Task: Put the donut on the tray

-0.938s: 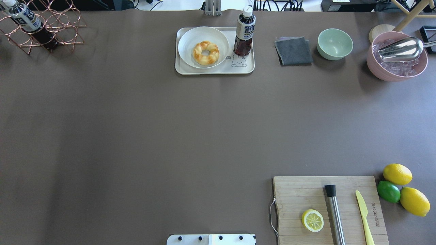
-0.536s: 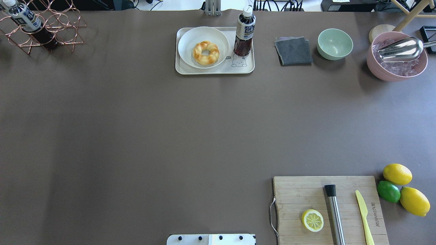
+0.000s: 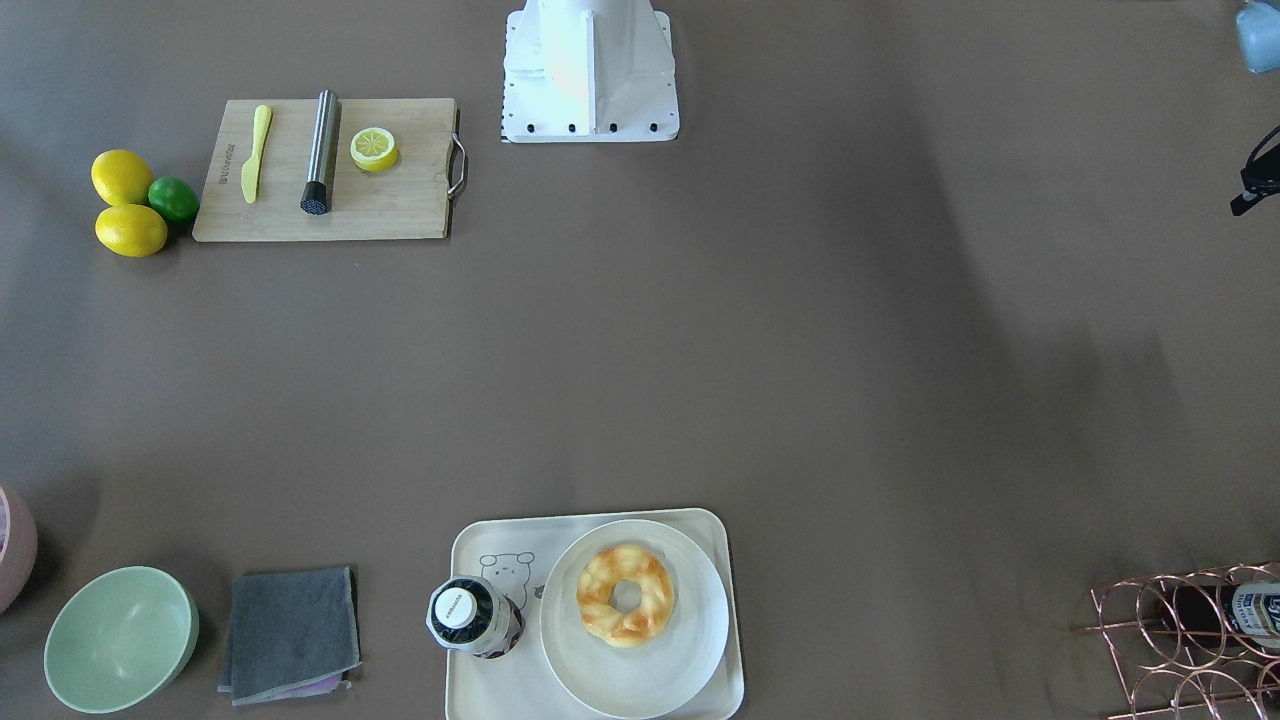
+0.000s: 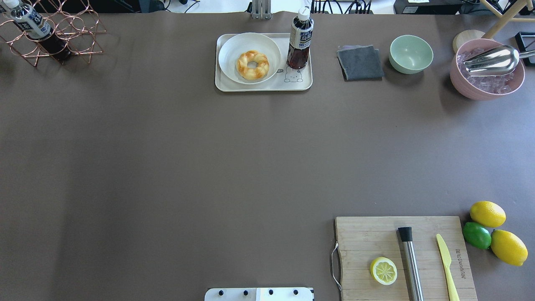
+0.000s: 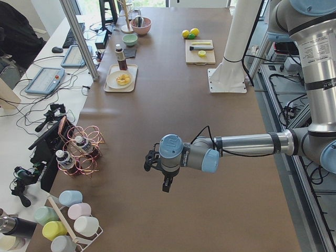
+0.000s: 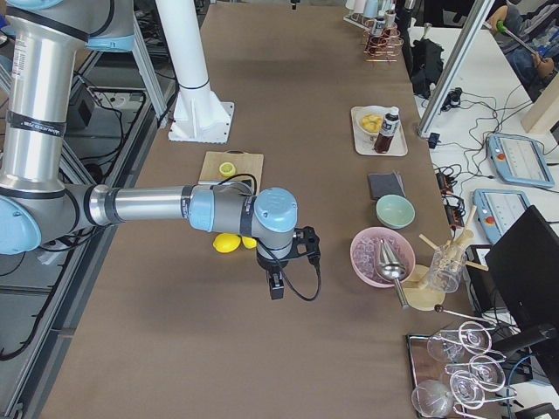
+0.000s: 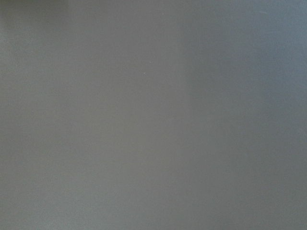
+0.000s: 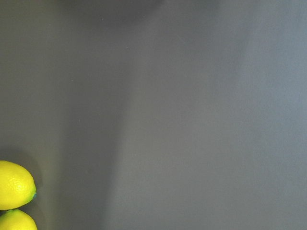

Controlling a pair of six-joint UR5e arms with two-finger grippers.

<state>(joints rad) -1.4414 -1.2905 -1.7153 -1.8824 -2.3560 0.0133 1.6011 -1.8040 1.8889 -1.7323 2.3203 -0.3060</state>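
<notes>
You are viewing the golden-yellow twisted ring donut (image 4: 252, 65) lying in the round white plate (image 4: 232, 47). The plate is sitting on the cream-white rectangular tray (image 4: 267, 86), beside an upright dark drink bottle (image 4: 299, 44). The plate is carrying the donut, so the donut is not touching the tray itself; judge the placement as made only through the plate. The left gripper (image 5: 166, 184) and right gripper (image 6: 276, 286) are hanging over opposite ends of the table, well apart from the tray. You cannot tell whether either is parked or moving, or whether either is spread or pressed together. The brown matte table (image 4: 167, 167) is lying flat. Desks with control tablets are standing beyond its far edge.
</notes>
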